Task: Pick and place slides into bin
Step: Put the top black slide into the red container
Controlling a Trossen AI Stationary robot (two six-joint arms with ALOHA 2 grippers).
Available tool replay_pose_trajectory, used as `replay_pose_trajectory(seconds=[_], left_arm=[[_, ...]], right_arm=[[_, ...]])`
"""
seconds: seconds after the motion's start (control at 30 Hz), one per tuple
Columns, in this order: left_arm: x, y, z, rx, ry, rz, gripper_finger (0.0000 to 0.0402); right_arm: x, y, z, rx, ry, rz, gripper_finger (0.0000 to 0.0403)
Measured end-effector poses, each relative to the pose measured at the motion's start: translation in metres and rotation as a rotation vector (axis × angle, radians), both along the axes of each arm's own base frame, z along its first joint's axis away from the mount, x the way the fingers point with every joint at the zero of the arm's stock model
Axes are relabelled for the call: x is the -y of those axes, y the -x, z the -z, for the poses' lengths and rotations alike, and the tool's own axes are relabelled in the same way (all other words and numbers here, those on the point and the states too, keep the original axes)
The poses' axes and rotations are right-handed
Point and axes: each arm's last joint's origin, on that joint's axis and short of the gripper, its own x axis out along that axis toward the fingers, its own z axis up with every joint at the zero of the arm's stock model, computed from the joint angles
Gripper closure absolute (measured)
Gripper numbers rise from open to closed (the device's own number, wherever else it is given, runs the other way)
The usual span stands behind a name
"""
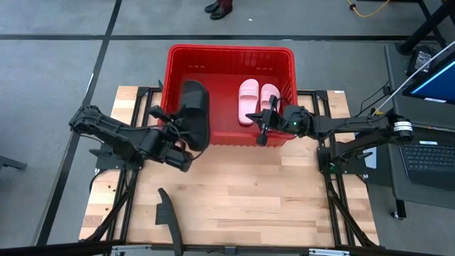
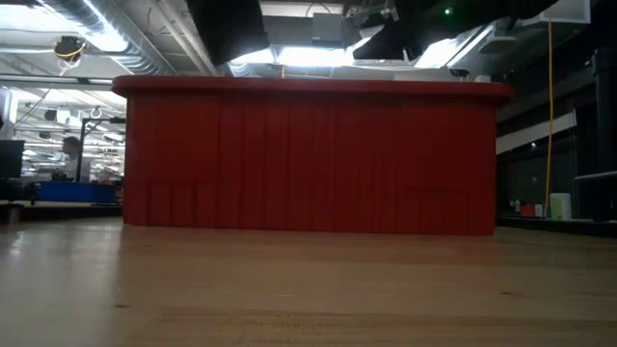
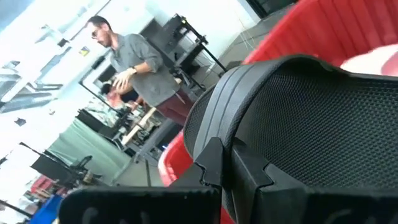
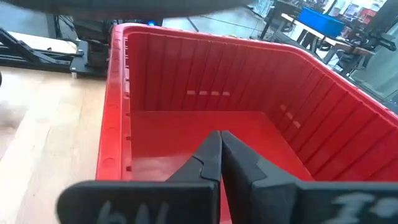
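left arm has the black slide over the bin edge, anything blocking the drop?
Nothing visible does. The left gripper holds the black slide over the near wall of the bin. The floor below is bare; the pink slides lie to the right.

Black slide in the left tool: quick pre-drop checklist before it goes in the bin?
1. Left tool shut on black slide: ok.
2. Slide over the bin opening: not ok, it straddles the near rim.
3. Landing area beside the pink slides: ok, bare floor at the bin's left.
4. Right tool out of the way: ok, shut, empty, at the near wall's right.
5. Second black slide on the table: none in sight.
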Motion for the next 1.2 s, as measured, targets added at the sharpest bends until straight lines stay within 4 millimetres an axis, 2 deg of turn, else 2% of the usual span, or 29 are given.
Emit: replay_pose_trajectory(seconds=[0.1,0.2,0.33,0.53,0.67,0.8,0.93,1.2], left_arm=[[0.005,-0.006,0.014,-0.024,0.012,0.023,0.0398],[0.008,-0.012,0.019,-0.025,0.008,0.033,0.0398],[0.010,-0.021,0.016,-0.023,0.013,0.047,0.0398],[0.011,-0.047,0.001,-0.107,0.052,0.177,0.0398],[-0.010,-0.057,-0.017,-0.087,0.101,0.301,0.0398],[-0.037,-0.059,-0.028,-0.065,0.074,0.259,0.0398],[-0.058,-0.059,-0.040,-0.004,0.087,0.326,0.0398],[-0.093,-0.060,-0.019,-0.047,0.052,0.288,0.0398]], right_arm=[[-0.002,0.000,0.000,0.001,0.000,-0.009,0.0391],[-0.005,-0.001,0.000,0.000,0.000,-0.020,0.0390],[-0.010,-0.001,0.000,-0.001,-0.001,-0.039,0.0390],[-0.017,-0.002,0.000,0.000,-0.002,-0.064,0.0390],[-0.024,-0.002,0.000,0.000,-0.005,-0.087,0.0390],[-0.028,-0.002,0.000,-0.003,-0.002,-0.101,0.0390],[-0.027,-0.002,0.000,-0.005,0.004,-0.099,0.0397],[-0.012,-0.001,0.002,-0.022,0.005,-0.041,0.0392]])
